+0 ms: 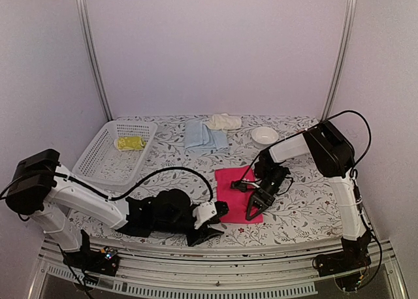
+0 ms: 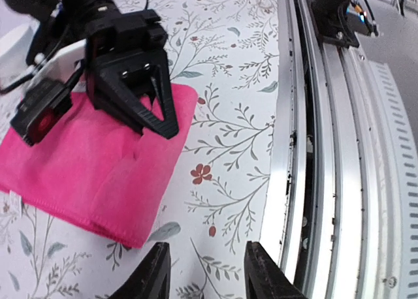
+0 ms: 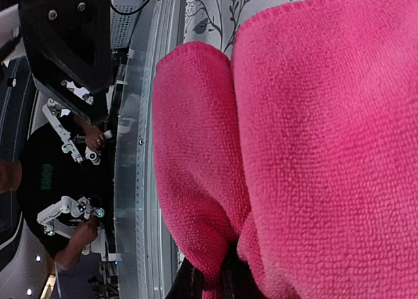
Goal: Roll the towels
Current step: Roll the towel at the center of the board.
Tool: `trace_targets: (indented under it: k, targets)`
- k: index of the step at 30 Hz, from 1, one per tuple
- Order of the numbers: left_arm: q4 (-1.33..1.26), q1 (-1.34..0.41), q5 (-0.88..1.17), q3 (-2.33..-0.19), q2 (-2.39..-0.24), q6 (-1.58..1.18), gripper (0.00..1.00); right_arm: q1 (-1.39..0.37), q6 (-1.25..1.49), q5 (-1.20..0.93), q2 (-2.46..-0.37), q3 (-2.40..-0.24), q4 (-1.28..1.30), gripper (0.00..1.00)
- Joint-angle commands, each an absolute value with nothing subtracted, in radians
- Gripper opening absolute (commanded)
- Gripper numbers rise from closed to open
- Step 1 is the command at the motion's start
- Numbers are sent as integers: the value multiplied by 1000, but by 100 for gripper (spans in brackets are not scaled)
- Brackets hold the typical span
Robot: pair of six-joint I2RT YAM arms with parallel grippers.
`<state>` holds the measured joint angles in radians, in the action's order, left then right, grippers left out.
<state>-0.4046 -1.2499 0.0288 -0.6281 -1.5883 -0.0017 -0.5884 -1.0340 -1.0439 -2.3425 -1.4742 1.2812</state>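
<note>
A hot pink towel [image 1: 230, 185] lies flat on the floral covering near the front middle. My right gripper [image 1: 254, 213] is shut on its near right corner. In the right wrist view the pinched pink cloth [image 3: 294, 116] bulges in a fold over the fingertips [image 3: 196, 284]. My left gripper [image 1: 220, 221] is open and empty just left of the towel's near edge. In the left wrist view its fingers [image 2: 159, 273] straddle bare covering, with the pink towel [image 2: 85, 168] and the right gripper [image 2: 157, 126] beyond. The yellow-green towel [image 1: 129, 143] lies rolled in a basket. The light blue towel [image 1: 204, 137] and the cream towel [image 1: 224, 121] lie at the back.
A white slatted basket [image 1: 98, 157] stands at the back left. A small white bowl [image 1: 264, 136] sits at the back right. The table's metal front rail [image 2: 326, 149] runs close beside my left gripper. Cables trail from both arms across the covering.
</note>
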Motion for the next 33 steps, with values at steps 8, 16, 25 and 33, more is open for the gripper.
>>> trace_targets:
  k: [8,16,25,33]
  targets:
    - [-337,-1282,-153,-959,-1907,394,45,-584,-1014,-1014,-2423,-1503,1326,4]
    - [-219,-1263,-188,-1095,-2058,406,40,-584,-1019,-1015,-2414,-1494,1319,4]
    - [-178,-1260,-263,-1095,-2053,368,36,-584,-1021,-1012,-2417,-1494,1315,4]
    - [-167,-1261,-281,-1067,-2034,347,34,-584,-1017,-1014,-2410,-1489,1310,4]
